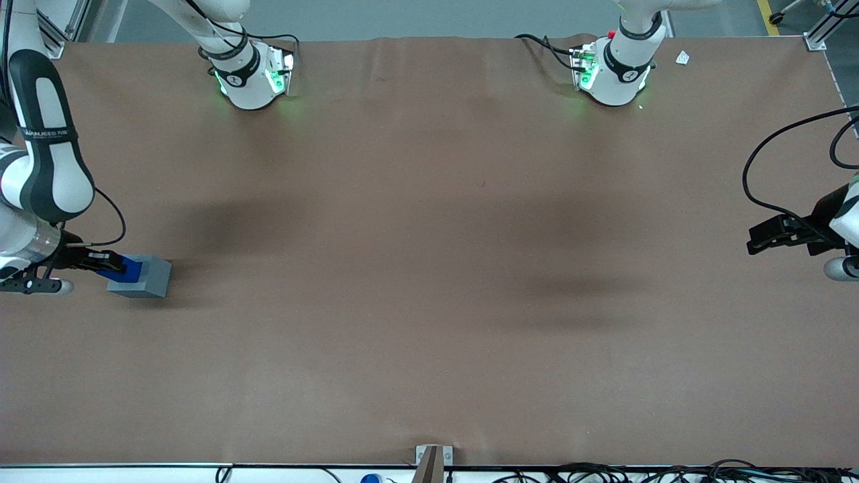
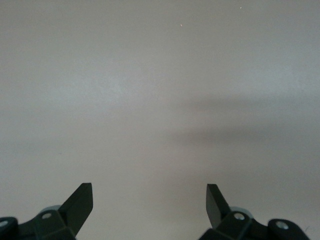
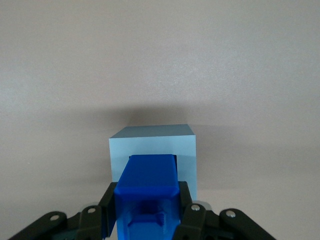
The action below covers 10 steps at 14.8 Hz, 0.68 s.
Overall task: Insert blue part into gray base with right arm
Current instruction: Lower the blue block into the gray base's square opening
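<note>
**Blue block held over the gray base**

Bright blue plastic block (image 3: 147, 192) is pinched between the black fingers (image 3: 191, 215) of the right arm's two-finger gripper (image 1: 111, 265), which sits at the working arm's end of the brown table (image 1: 429, 268). The block's leading end reaches over the square recess of the matte gray cube-like base (image 1: 144, 276); whether it is seated inside cannot be told. The base rests on the table surface.

Brown matte table cover (image 1: 429, 268) with soft shadows, gray floor (image 1: 416, 17) above, aluminium frame post (image 1: 822, 30) at corner
</note>
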Each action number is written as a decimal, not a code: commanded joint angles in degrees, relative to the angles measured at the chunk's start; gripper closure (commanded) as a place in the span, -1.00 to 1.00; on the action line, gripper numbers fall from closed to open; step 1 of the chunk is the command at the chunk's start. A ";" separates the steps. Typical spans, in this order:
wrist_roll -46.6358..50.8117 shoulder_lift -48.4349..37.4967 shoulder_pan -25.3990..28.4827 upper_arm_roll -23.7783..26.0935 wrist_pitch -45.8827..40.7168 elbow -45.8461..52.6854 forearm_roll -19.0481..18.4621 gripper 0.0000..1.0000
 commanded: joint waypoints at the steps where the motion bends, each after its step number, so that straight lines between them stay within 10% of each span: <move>1: -0.31 1.44 -1.73 0.49 -0.11 -1.52 -0.02 0.43; 10: -0.57 1.79 -1.82 0.49 0.33 -1.43 -0.11 0.42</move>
